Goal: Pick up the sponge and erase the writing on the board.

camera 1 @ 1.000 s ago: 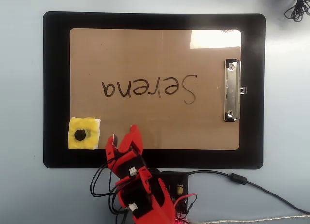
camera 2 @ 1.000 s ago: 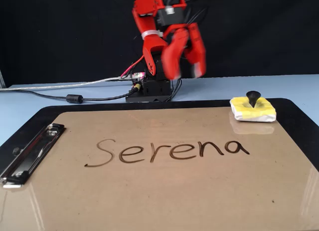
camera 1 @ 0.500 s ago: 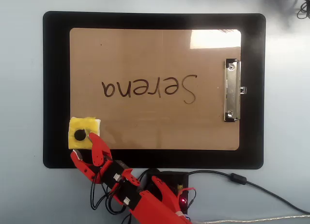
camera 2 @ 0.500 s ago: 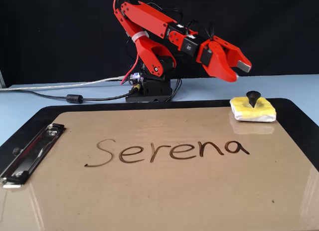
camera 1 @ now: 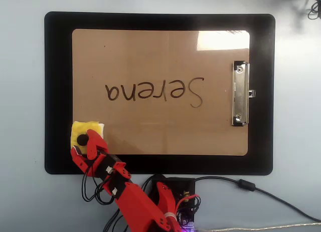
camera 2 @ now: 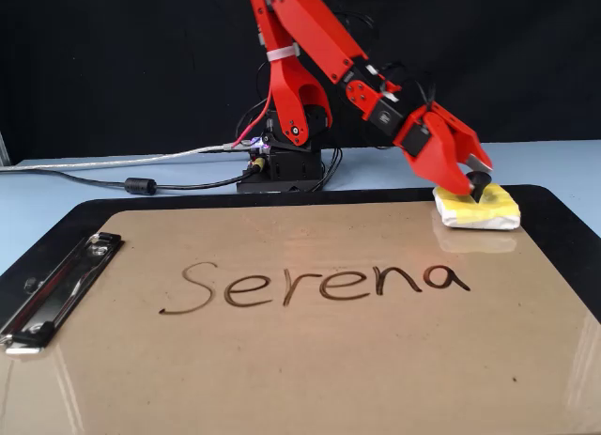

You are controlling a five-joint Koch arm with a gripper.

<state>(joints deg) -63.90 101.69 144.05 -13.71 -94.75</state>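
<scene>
A red robot arm's end effector [camera 2: 472, 180] reaches down over the sponge [camera 2: 481, 210], its two jaws set on either side of the round black knob [camera 1: 82, 140] at the sponge's centre; whether they actually grip the knob cannot be told. The yellow sponge sits at the lower left corner of the board [camera 1: 150, 132] in the overhead view. The writing [camera 1: 154, 91], the word "Serena" in dark marker, runs across the middle of the tan board, well apart from the sponge. A silver clip [camera 1: 240, 93] sits at the board's right edge. The board lies on a black mat [camera 1: 57, 91] on the pale blue worktop [camera 1: 22, 91].
</scene>
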